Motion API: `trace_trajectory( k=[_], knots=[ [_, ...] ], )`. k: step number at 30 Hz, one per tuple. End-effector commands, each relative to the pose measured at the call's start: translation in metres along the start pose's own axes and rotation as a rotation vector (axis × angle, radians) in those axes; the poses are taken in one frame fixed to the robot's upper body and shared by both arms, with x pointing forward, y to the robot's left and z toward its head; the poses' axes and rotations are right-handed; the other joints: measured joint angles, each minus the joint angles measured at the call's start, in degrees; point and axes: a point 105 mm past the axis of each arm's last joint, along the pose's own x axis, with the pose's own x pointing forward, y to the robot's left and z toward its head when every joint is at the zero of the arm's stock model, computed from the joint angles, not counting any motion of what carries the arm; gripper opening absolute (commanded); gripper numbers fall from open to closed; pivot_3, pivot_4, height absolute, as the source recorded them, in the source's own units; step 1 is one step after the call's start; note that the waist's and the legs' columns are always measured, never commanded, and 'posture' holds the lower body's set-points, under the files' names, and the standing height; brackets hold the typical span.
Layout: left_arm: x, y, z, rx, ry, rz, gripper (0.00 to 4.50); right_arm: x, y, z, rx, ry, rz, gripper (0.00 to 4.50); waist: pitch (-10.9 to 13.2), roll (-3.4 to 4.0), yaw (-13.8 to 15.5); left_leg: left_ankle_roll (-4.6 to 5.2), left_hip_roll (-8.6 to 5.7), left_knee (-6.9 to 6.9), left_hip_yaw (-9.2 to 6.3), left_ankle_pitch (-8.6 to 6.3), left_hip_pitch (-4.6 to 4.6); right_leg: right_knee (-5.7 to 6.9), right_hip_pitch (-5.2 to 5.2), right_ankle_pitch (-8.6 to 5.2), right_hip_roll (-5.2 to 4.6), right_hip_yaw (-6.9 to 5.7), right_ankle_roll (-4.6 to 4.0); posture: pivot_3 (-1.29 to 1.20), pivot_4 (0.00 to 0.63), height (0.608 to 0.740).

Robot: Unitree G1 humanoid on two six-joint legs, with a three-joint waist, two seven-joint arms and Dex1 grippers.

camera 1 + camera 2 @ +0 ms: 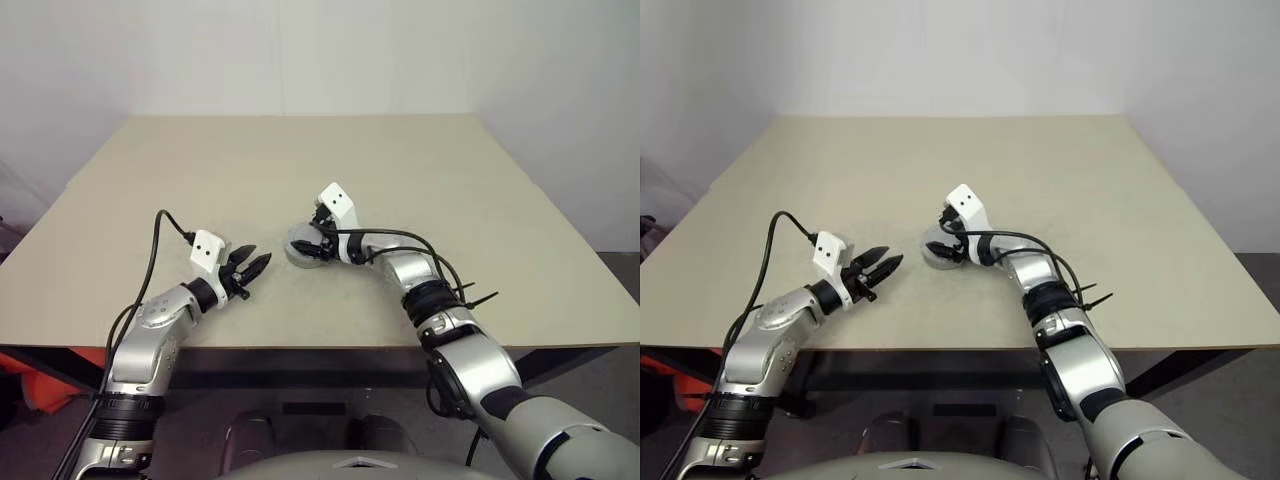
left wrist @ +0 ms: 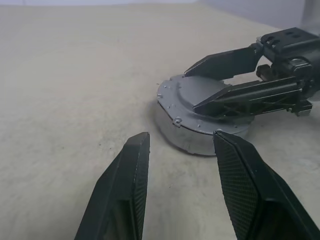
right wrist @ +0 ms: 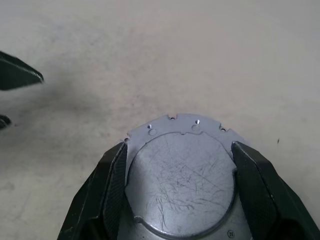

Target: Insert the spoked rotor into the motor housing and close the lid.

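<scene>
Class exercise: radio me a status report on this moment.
Right claw straddles lid, fingers at its rim. Left claw open, empty, beside it. Lid sits on housing. Table unobstructed.

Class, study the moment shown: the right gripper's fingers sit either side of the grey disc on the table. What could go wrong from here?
1. The right gripper holds the lid only by its notched edge, so it might slip or tilt.
2. The open left gripper waits close by; moving the lid towards it could cause a knock.

One lid [image 3: 181,172], one table [image 1: 300,170], two claws: left claw [image 1: 255,264], right claw [image 1: 312,240].
</scene>
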Motion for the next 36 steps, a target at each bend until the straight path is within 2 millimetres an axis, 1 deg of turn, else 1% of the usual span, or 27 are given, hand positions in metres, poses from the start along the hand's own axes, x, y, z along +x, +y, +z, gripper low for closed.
trace_trajectory(
  k=[1, 2, 5, 9, 10, 13, 16, 18, 20, 25, 28, 29, 32, 36],
  knots=[
    [0.014, 0.001, 0.016, -0.044, -0.051, 0.03, 2.13, -0.002, -0.007, -0.013, 0.015, 0.057, -0.033, 3.17, 0.0, -0.01, 0.07, 0.0, 0.0, 0.0, 0.0, 0.0, 0.02, -0.01, 0.02, 0.0, 0.0, 0.0, 0.01, 0.0, 0.0, 0.74],
    [0.019, 0.004, 0.013, -0.07, -0.04, 0.051, 2.13, -0.002, -0.007, -0.012, 0.014, 0.057, -0.033, 3.17, 0.0, -0.01, 0.08, 0.0, 0.0, 0.0, 0.0, 0.0, 0.02, -0.01, 0.03, 0.0, 0.0, 0.0, 0.01, 0.0, 0.0, 0.74],
    [0.03, 0.007, 0.005, -0.143, -0.013, 0.082, 1.55, -0.003, -0.008, -0.011, 0.012, 0.055, -0.034, 3.17, 0.0, -0.01, 0.04, 0.0, -0.01, 0.0, -0.01, 0.0, 0.02, -0.02, 0.02, -0.01, 0.0, 0.0, 0.02, 0.0, 0.0, 0.74],
    [0.045, 0.006, 0.0, -0.245, 0.008, 0.074, 0.15, -0.003, -0.009, -0.008, 0.006, 0.048, -0.036, 3.17, 0.0, -0.01, -0.03, 0.0, -0.01, 0.0, -0.02, 0.0, 0.02, -0.03, 0.02, -0.01, 0.0, 0.0, 0.02, 0.0, 0.0, 0.74],
    [0.048, 0.007, -0.002, -0.274, 0.015, 0.074, 0.03, -0.003, -0.009, -0.007, 0.006, 0.046, -0.037, 3.17, 0.0, -0.01, -0.03, 0.0, -0.01, 0.0, -0.02, 0.0, 0.01, -0.03, 0.01, -0.01, 0.0, -0.01, 0.02, 0.0, 0.0, 0.74],
    [0.058, 0.008, -0.002, -0.36, 0.011, 0.055, 0.03, -0.003, -0.009, -0.006, 0.003, 0.04, -0.041, 3.17, 0.0, -0.01, 0.01, 0.0, -0.01, -0.01, -0.01, 0.0, 0.0, -0.03, -0.01, -0.01, 0.0, -0.01, 0.02, 0.0, 0.0, 0.74],
    [0.064, 0.007, 0.002, -0.408, -0.003, 0.03, 0.03, -0.004, -0.01, -0.006, 0.0, 0.039, -0.046, 3.17, 0.0, -0.02, -0.01, 0.0, -0.02, -0.02, -0.02, 0.0, 0.0, -0.04, -0.02, -0.01, 0.0, -0.01, 0.02, 0.0, 0.0, 0.74],
    [0.067, 0.003, 0.008, -0.439, -0.018, -0.006, 0.03, -0.005, -0.011, -0.006, -0.001, 0.037, -0.049, 3.17, 0.0, -0.02, -0.01, 0.0, -0.02, -0.03, -0.02, 0.0, 0.0, -0.06, -0.01, -0.01, 0.0, -0.01, 0.02, 0.0, 0.0, 0.74],
    [0.07, -0.002, 0.009, -0.452, -0.008, -0.027, 0.03, -0.006, -0.012, -0.005, -0.002, 0.034, -0.055, 3.17, 0.01, -0.03, 0.02, 0.0, -0.01, -0.03, -0.01, 0.0, -0.01, -0.06, -0.02, -0.01, 0.0, -0.02, 0.02, 0.0, 0.0, 0.74],
    [0.074, -0.011, -0.006, -0.414, 0.088, -0.047, 0.03, -0.007, -0.014, -0.003, -0.002, 0.026, -0.066, 3.17, 0.01, -0.02, 0.06, 0.0, -0.02, -0.06, -0.09, 0.0, -0.01, -0.09, -0.01, -0.01, 0.0, -0.03, 0.02, 0.0, 0.0, 0.74],
    [0.072, -0.003, -0.023, -0.398, 0.178, 0.028, 0.03, -0.008, -0.016, -0.002, 0.003, 0.023, -0.074, 3.17, 0.01, -0.02, 0.19, 0.0, -0.03, -0.07, -0.25, 0.0, -0.01, -0.12, 0.01, -0.02, -0.02, -0.03, 0.03, 0.0, 0.0, 0.74],
    [0.071, -0.001, -0.026, -0.402, 0.189, 0.04, 0.03, -0.008, -0.016, -0.001, 0.004, 0.023, -0.076, 3.17, 0.01, -0.02, 0.23, 0.0, -0.04, -0.07, -0.3, 0.0, -0.01, -0.13, 0.01, -0.02, -0.02, -0.03, 0.04, 0.0, 0.0, 0.74],
    [0.067, 0.0, -0.03, -0.423, 0.198, 0.049, 0.03, -0.009, -0.017, 0.0, 0.006, 0.02, -0.08, 3.17, 0.0, -0.02, 0.25, 0.0, -0.05, -0.07, -0.36, 0.0, 0.01, -0.18, 0.07, -0.03, -0.04, -0.04, 0.05, 0.0, 0.0, 0.74],
    [0.066, -0.003, -0.03, -0.448, 0.2, 0.033, 0.03, -0.009, -0.018, 0.002, 0.007, 0.018, -0.083, 3.17, 0.0, -0.02, 0.25, 0.0, -0.04, -0.09, -0.42, 0.0, 0.01, -0.25, 0.1, -0.03, -0.04, -0.09, 0.06, 0.0, 0.0, 0.74]
  ],
)
